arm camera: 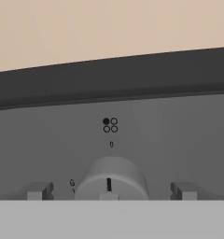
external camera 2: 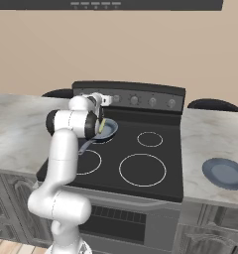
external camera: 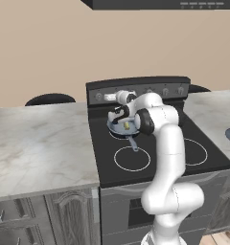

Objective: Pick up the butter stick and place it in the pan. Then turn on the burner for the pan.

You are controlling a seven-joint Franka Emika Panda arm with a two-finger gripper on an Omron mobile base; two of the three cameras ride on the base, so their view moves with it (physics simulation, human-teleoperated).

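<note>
Grey plastic knob (arm camera: pixel 111 179) sat dead centre at 6 o'clock in the hand view, rigid, round, smooth-sided, with a dark pointer line on its face. Fingertips (arm camera: pixel 35 190) stood spread wide on either side of it, at 8 and 4 o'clock, with clear gaps to the knob wall; the gripper (arm camera: pixel 109 192) was open and held nothing. Judgement: a stiff part on a shaft, light to turn but slick, so the grip should land square on opposite sides of the barrel, deep enough not to skate off when twisted. The pointer line gave a usable read on rotation.

Just above the knob, at 12 o'clock, a four-dot burner marker (arm camera: pixel 110 124) had its upper-left dot filled. That looked like the rear-left ring, which should match the pan's spot, though I couldn't confirm it from the panel alone.

Further out, in the left base view, the pan (external camera: pixel 121 127) sat on the rear-left burner (external camera: pixel 122 134) of the black cooktop (external camera: pixel 155 153), handle pointing toward 6 o'clock. The butter stick (external camera: pixel 127 125) lay inside the pan as a small pale-yellow block, soft and greasy by nature, needing no more handling. The placing step looked done.

Beyond that, the control panel (external camera 2: pixel 141 99) ran along the back of the stove, with the gripper (external camera 2: pixel 105 100) up against its left end. A blue plate (external camera 2: pixel 225 172) sat on the counter (external camera 2: pixel 210 139) at 3 o'clock, well apart.
</note>
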